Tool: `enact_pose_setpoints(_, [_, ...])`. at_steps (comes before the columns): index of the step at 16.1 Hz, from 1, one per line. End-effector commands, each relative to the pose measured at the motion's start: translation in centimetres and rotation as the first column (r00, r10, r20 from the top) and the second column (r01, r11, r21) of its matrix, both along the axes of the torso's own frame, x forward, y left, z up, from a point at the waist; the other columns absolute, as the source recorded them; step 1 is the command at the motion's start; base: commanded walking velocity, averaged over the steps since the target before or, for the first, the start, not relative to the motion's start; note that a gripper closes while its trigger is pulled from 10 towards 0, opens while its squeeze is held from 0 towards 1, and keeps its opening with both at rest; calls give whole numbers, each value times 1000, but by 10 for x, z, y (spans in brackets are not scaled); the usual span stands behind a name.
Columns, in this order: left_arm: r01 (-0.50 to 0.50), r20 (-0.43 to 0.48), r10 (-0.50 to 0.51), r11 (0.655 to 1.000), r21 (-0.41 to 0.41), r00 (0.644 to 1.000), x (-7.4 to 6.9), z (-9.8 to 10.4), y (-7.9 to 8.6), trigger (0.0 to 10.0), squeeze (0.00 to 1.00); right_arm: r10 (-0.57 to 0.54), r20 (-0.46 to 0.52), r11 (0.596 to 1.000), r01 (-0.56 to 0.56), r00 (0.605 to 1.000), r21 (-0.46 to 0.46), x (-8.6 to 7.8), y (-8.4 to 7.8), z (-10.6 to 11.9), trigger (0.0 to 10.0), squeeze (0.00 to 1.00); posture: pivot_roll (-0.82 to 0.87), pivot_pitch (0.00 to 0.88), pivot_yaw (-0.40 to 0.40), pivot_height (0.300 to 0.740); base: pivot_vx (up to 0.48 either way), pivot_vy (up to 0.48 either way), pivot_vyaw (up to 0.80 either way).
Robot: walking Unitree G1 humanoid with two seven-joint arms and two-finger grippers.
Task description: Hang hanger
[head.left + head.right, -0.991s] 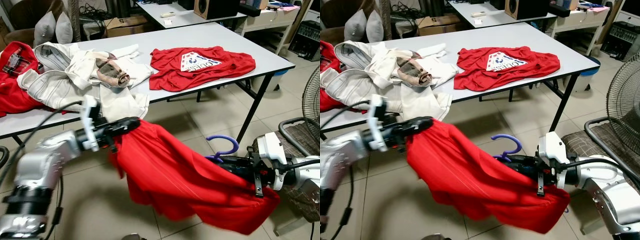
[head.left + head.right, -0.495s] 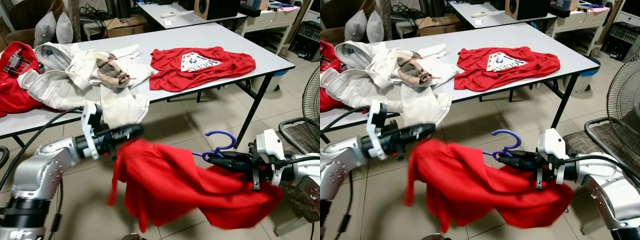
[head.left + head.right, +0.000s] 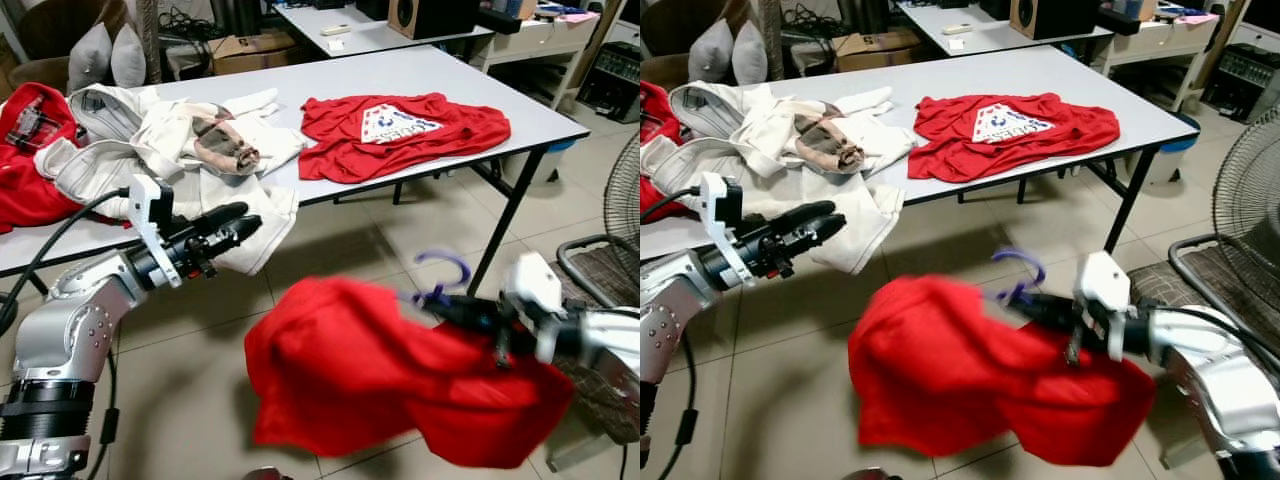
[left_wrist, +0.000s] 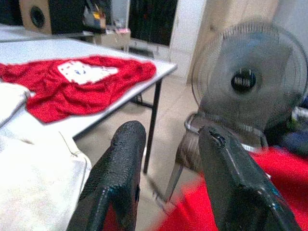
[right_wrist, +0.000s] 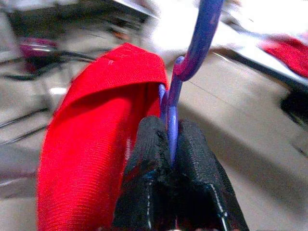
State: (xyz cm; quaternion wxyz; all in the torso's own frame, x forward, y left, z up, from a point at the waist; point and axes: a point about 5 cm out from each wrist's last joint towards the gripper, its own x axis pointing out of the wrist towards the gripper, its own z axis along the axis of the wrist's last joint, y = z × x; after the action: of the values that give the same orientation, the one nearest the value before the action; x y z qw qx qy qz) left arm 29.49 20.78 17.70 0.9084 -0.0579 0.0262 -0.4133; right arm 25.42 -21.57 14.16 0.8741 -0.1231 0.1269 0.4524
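A purple hanger (image 3: 445,272) carries a red shirt (image 3: 380,375) that droops low over the floor. My right gripper (image 3: 455,308) is shut on the hanger's neck just below the hook (image 5: 199,38), with red cloth (image 5: 91,144) bunched beside the fingers. My left gripper (image 3: 232,228) is open and holds nothing; it hovers beside the table's front edge, close to the white clothes (image 3: 170,150). In the left wrist view both black fingers (image 4: 120,168) stand well apart.
The long grey table (image 3: 540,105) carries a second red shirt (image 3: 400,130), the white clothes and a red garment (image 3: 30,160) at the far left. A fan (image 3: 1250,210) and a chair (image 3: 600,265) stand on my right. Tiled floor (image 3: 190,370) lies below.
My left gripper let go of the red shirt and drew back up toward the table. The shirt swung right and now hangs from the hanger alone; the right arm dropped slightly.
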Motion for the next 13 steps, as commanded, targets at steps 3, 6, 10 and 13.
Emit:
enact_pose_setpoints(3, [63, -111, -38, 971, 230, 993, -25, -37, -7, 10000, 0, -241, -7, 969, 240, 970, -58, 2, -15, -14, 10000, 0, 21, 0, 54, 740, 0, 0, 0])
enact_pose_setpoints(6, [-2, -127, 39, 961, 277, 991, -24, -53, -8, 10000, 0, -380, 35, 919, 382, 924, -101, 8, -35, -12, 10000, 0, 16, 0, 52, 740, 0, 0, 0])
enact_pose_setpoints(10, [-143, -50, 158, 965, 221, 986, -12, -53, -32, 10000, 0, -640, 140, 756, 652, 756, -62, 18, -35, -19, 10000, 0, 10, 0, 52, 740, 0, 0, 0])
enact_pose_setpoints(13, [-183, -51, 192, 973, 138, 980, -11, -51, -48, 10000, 0, -853, 151, 481, 865, 499, -141, 7, -43, -49, 10000, 0, 12, 0, 61, 740, 0, 0, 0])
